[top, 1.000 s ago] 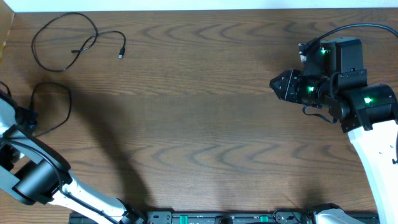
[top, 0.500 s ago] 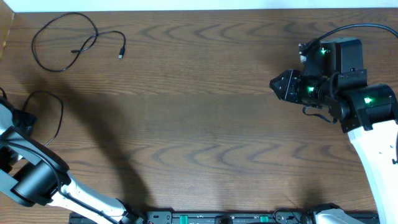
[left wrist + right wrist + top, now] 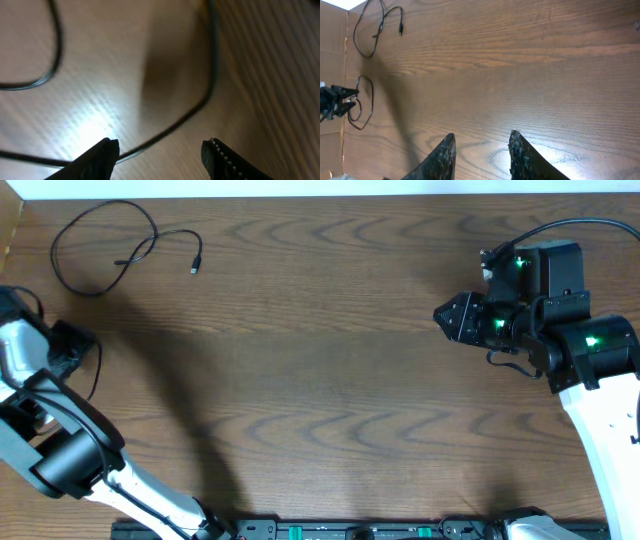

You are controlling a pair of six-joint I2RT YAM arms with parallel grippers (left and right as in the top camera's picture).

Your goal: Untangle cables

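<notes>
At the table's (image 3: 320, 380) left edge, the left gripper (image 3: 160, 150) holds its jaws wide apart above a thin black cable (image 3: 213, 65) that curves on the wood. A second black cable (image 3: 196, 262) lies looped in the table's far left corner. Over the table's right side, the right gripper (image 3: 481, 150) is partly open and holds nothing.

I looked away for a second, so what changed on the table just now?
The left gripper, jaws apart, moved forward over the black cable loop at the left edge; the loop is now mostly hidden overhead. The coiled black cable at top left and the right gripper stayed put.
</notes>
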